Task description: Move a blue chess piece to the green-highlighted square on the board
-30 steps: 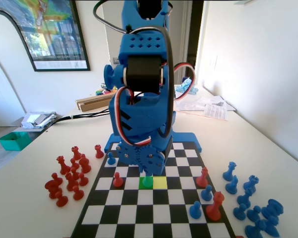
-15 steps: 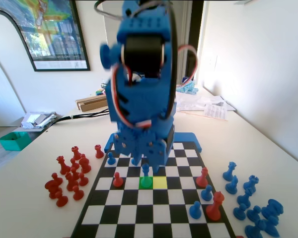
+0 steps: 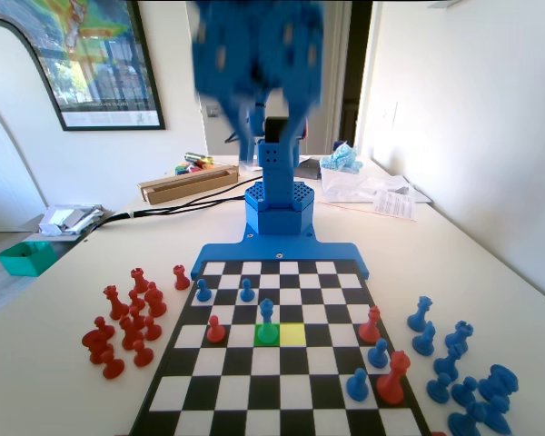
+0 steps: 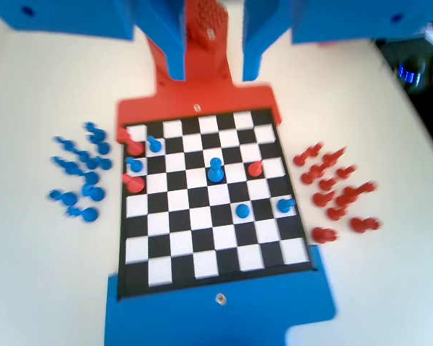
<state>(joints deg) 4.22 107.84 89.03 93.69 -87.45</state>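
The slim blue chess piece [image 3: 267,318] stands upright and free on the green-highlighted square [image 3: 268,337], in the middle of the board [image 3: 282,253] in the fixed view. High above it my blue arm [image 3: 254,50] is a raised blur. From the wrist view the same blue chess piece [image 4: 216,170] stands far below on the board [image 4: 202,249]. My gripper [image 4: 213,72] is open, jaws wide apart with nothing between them.
A yellow square [image 3: 292,334] lies right of the green one. On the board stand blue pawns [image 3: 246,290] and red pieces [image 3: 216,329]. Off the board, captured red pieces [image 3: 127,318] crowd the left and blue ones [image 3: 463,372] the right in the fixed view.
The gripper, low over the green square with the blue piece a second ago, has let it go. The arm has swung up and away, and the piece stays standing on green.
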